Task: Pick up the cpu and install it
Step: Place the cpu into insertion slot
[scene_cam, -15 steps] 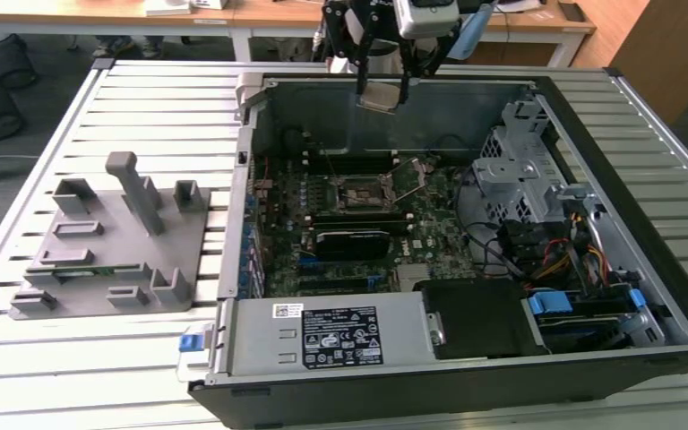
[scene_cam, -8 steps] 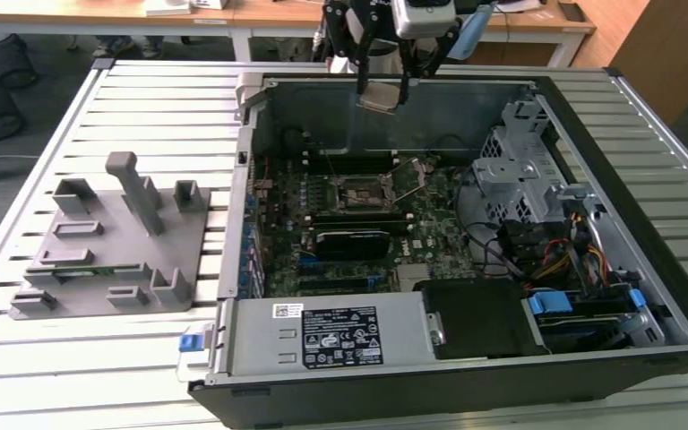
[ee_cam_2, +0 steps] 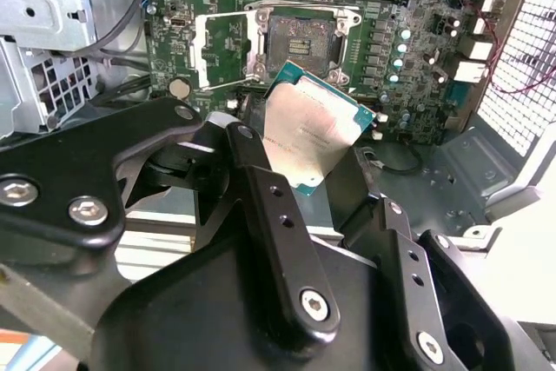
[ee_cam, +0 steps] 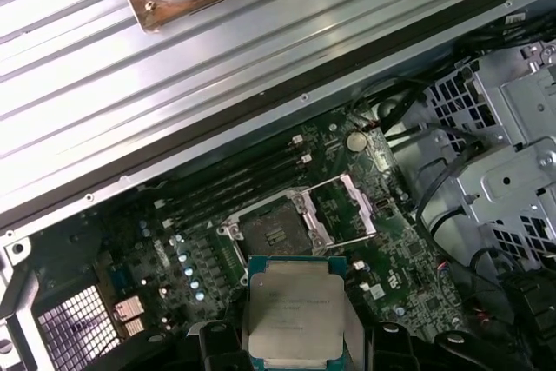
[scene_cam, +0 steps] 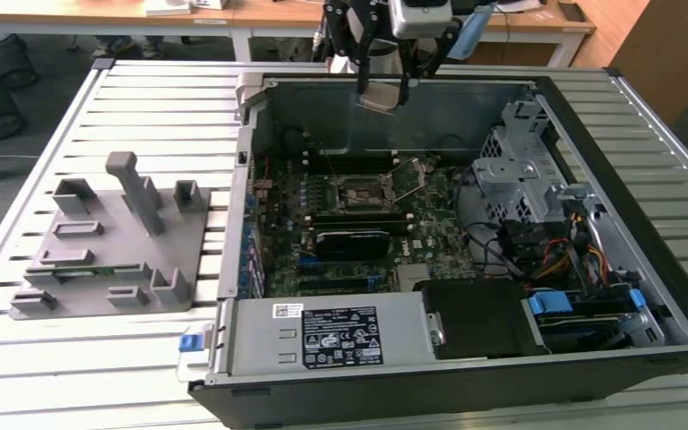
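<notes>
Second wrist view puts the gripper (ee_cam_2: 308,171) nearest: its two black fingers (ee_cam_2: 261,188) are drawn in on the cpu (ee_cam_2: 313,132), pinching opposite edges. The chip hangs tilted in the air with its silver top showing, and it touches nothing else. Past it sits the socket (ee_cam_2: 295,36), uncovered, with its frame (ee_cam_2: 217,49) swung open to one side on the green board (ee_cam_2: 400,102). In the exterior view the cpu (scene_cam: 380,97) is held high over the far side of the open case (scene_cam: 440,399), well above the socket (scene_cam: 365,190). On the exterior view's left, a grey fixture (scene_cam: 117,242) rests on the slatted table (scene_cam: 153,98).
</notes>
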Controlling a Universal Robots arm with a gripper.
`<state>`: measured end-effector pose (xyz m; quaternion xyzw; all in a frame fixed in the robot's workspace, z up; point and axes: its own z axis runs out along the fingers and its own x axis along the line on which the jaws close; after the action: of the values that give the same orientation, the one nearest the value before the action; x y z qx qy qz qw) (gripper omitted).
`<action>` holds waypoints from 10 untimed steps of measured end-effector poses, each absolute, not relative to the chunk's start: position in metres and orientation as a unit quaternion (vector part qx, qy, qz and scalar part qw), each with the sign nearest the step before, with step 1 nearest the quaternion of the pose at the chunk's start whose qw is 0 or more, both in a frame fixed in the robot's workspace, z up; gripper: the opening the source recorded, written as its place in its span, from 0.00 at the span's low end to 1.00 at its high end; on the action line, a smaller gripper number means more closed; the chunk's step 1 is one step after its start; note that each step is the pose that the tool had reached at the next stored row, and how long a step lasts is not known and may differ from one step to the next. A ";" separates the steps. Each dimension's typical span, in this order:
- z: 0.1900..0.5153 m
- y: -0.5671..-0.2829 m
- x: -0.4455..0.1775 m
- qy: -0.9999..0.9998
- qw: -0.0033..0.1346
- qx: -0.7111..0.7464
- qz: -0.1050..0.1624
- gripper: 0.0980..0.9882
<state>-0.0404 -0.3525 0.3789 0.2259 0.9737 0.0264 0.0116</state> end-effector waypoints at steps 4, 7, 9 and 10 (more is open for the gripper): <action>0.379 -0.353 -0.040 0.972 0.012 0.234 0.026 0.48; 0.379 -0.353 -0.040 0.970 0.012 0.240 0.026 0.48; 0.379 -0.353 -0.040 0.969 0.012 0.244 0.026 0.48; 0.379 -0.353 -0.040 0.969 0.012 0.246 0.026 0.48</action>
<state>-0.0404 -0.3525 0.3789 0.2464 0.9687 0.0262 0.0122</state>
